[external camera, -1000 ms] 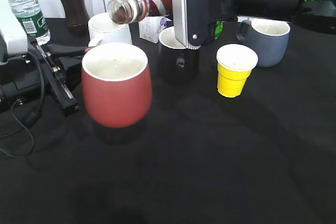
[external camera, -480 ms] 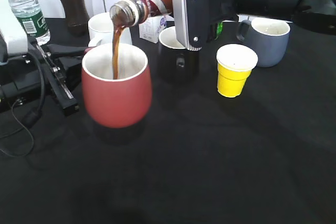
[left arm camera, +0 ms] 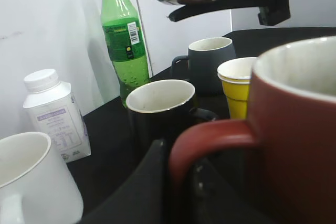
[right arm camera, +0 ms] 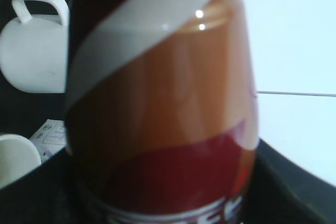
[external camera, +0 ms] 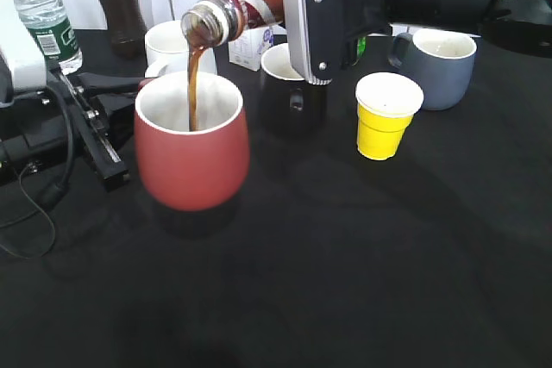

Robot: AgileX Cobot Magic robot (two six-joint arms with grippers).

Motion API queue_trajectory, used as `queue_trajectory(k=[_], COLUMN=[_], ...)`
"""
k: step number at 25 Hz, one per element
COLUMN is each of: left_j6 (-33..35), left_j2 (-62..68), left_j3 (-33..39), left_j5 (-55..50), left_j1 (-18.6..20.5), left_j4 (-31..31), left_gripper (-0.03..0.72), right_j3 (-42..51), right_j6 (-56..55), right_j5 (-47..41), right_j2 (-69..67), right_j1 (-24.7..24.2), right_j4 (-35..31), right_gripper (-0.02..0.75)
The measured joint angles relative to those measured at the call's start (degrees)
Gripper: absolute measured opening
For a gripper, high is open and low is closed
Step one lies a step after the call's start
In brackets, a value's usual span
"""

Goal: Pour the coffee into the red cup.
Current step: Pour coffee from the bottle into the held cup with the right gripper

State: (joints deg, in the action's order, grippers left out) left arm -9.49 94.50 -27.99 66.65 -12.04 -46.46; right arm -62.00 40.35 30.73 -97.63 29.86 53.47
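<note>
One brown stream falls from tilted coffee bottle (external camera: 233,8) into red cup (external camera: 191,140); right claw (external camera: 302,19) clamped on bottle; left claw (left arm camera: 173,192) clamped on cup handle.

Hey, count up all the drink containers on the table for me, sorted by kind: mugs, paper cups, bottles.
Mugs: 4, namely red, white, black, grey-blue.
Paper cups: 1, yellow.
Bottles: 5, namely coffee, cola, water, green, small white.
Total: 10

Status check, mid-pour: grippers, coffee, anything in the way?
Right gripper shut on coffee bottle, tipped. Brown stream falling into red cup. Left gripper shut on cup handle. Pour path clear.
</note>
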Motion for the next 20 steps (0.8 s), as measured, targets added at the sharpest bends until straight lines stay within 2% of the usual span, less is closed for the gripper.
queue_trajectory(k=[20], left_j6=[0.0], left_j2=[0.0], left_j3=[0.0], left_j5=[-0.2], left_j1=[0.0], left_j4=[0.0], left_gripper=[0.056], right_j3=[0.0], right_j6=[1.4], right_j5=[0.0], right_j2=[0.0], right_j1=[0.0], right_j4=[0.0], right_gripper=[0.535])
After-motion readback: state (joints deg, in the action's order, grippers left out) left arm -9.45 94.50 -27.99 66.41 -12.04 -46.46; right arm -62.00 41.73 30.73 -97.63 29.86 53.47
